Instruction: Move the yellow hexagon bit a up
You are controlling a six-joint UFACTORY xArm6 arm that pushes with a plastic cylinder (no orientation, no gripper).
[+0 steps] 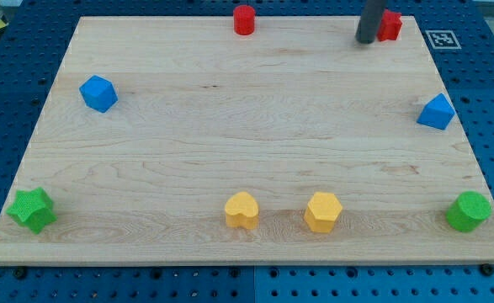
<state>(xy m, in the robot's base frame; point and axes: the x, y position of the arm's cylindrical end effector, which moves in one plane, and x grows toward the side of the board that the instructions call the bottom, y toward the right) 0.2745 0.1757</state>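
Where the wooden board [247, 135] comes nearest the view's bottom, four blocks sit in a loose row: a green star [32, 209] at the left corner, a yellow heart [241, 210] near the middle, the yellow hexagon [323, 211] just to its right with a small gap between them, and a green block [469, 211], roundish and many-sided, at the right corner. Further up, a blue cube [98, 93] stands close to the left edge and another blue block [437, 112], wedge-like, close to the right edge. At the view's top, a red cylinder [244, 19] sits by the far edge, and a second red block [389, 25] lies toward the right corner, partly hidden behind the dark rod. My tip [365, 39] rests on the board just left of that red block, seemingly touching it, and well apart from the yellow hexagon. The rod carries no jaws, so nothing opens or closes.
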